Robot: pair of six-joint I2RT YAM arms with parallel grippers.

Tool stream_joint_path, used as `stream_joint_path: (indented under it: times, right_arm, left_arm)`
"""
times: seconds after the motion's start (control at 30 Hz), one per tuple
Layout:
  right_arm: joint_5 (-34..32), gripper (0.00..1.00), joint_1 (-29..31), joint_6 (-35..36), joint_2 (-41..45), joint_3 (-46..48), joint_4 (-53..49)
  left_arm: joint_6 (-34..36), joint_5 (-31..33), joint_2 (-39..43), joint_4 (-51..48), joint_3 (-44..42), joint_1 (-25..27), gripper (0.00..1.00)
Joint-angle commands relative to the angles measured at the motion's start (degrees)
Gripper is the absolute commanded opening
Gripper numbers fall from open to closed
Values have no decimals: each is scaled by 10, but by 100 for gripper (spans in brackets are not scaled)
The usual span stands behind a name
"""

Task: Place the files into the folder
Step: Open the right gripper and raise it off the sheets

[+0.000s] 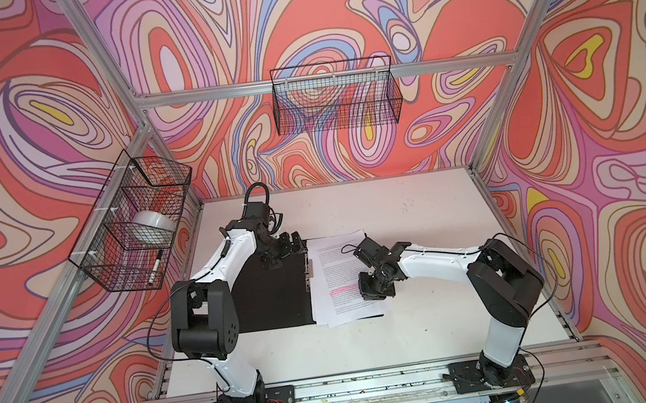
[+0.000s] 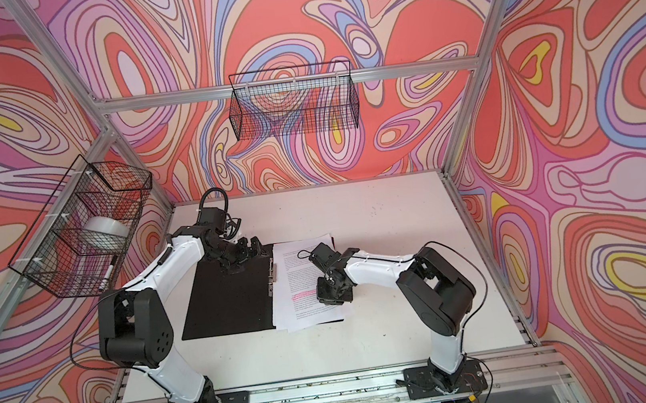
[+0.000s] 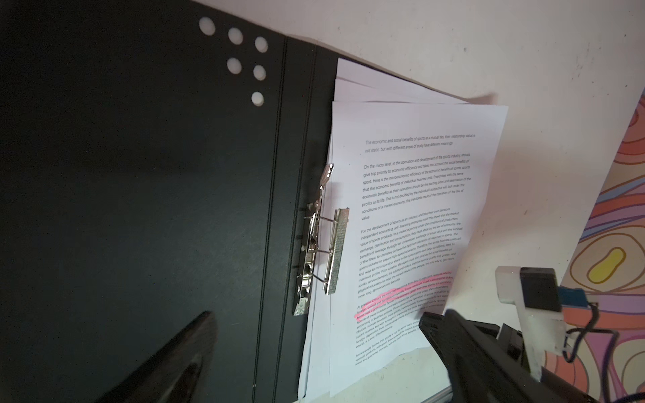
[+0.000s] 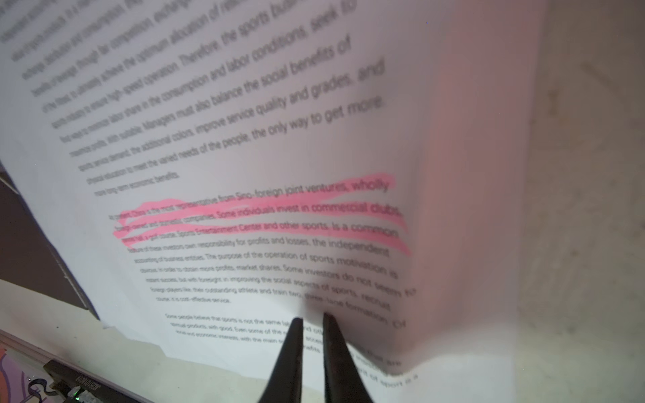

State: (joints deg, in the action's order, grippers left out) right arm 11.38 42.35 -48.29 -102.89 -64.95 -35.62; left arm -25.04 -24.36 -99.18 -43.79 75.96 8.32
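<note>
The folder (image 1: 270,297) (image 2: 229,306) lies open and flat on the table, black inside up, with its metal spine clip (image 3: 331,251) (image 1: 310,271) over the left edge of the files (image 1: 334,276) (image 2: 303,293) (image 3: 401,209). These white printed sheets, fanned and marked with pink highlighter, rest on the folder's right half. My left gripper (image 1: 289,246) (image 3: 314,349) hovers open above the folder's far end. My right gripper (image 1: 368,295) (image 4: 312,317) points down at the sheets' right edge, jaws a narrow gap apart with print showing between them. The top sheet (image 4: 471,209) curls up beside one finger.
A wire basket (image 1: 135,221) on the left wall holds a white bowl (image 1: 152,227) and a marker (image 1: 155,267). Another wire basket (image 1: 335,96) hangs on the back wall. The white table (image 1: 432,323) ends at an aluminium rail in front, where both arm bases sit.
</note>
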Motion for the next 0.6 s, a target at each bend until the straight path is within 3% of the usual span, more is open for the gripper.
stream_joint_path:
  times: [0.0,0.23,0.43,0.57]
  right_arm:
    - [-38,19,-3,18,47,-44,-31]
    - [-22,28,-96,78,45,-91,-52]
    - [48,30,-178,113,17,-91,-26]
    - [89,20,-174,140,34,-84,-40]
  left_arm:
    - [-23,-12,13,14,-20,1,100]
    - [-25,-16,18,30,-37,1,100]
    - [-28,-33,21,52,-64,1,100]
    - [-23,-27,13,51,-52,1,100]
